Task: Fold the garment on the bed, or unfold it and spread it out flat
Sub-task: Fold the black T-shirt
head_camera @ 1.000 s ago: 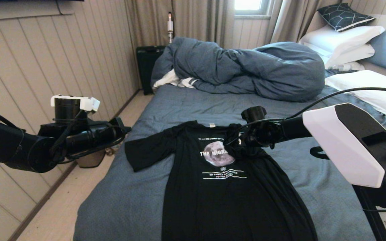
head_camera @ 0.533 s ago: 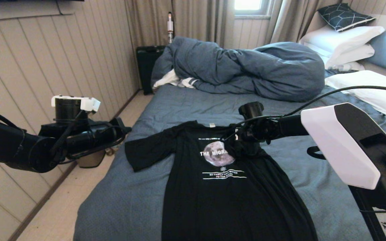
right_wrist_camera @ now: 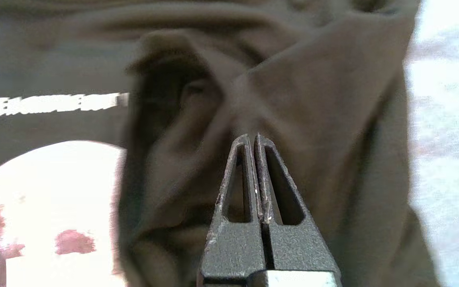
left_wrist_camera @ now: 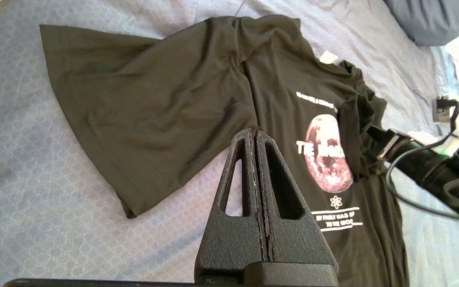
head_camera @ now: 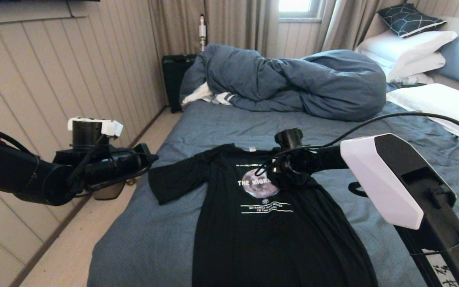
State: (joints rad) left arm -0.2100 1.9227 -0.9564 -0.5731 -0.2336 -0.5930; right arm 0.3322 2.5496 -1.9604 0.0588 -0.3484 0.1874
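Observation:
The garment (head_camera: 261,231), a black T-shirt with a moon print, lies face up on the bed (head_camera: 221,127). Its left sleeve (left_wrist_camera: 134,111) is spread out flat. The right sleeve is bunched and folded in over the chest, covering the end of the white text. My right gripper (head_camera: 274,167) sits in that bunch, shut on the sleeve fabric (right_wrist_camera: 313,99), whose creases run together at the gripper (right_wrist_camera: 252,137). My left gripper (left_wrist_camera: 255,131) is shut and holds nothing. It hovers beside the bed's left edge (head_camera: 152,157), just short of the left sleeve.
A bunched blue-grey duvet (head_camera: 293,79) fills the far end of the bed, with white pillows (head_camera: 408,48) at the right. A panelled wall (head_camera: 34,79) and a strip of floor (head_camera: 94,223) run along the left side. A bin (head_camera: 108,191) stands under my left arm.
My right arm has shifted left and sunk a little over the chest, still shut on the bunched sleeve. My left arm has dropped slightly.

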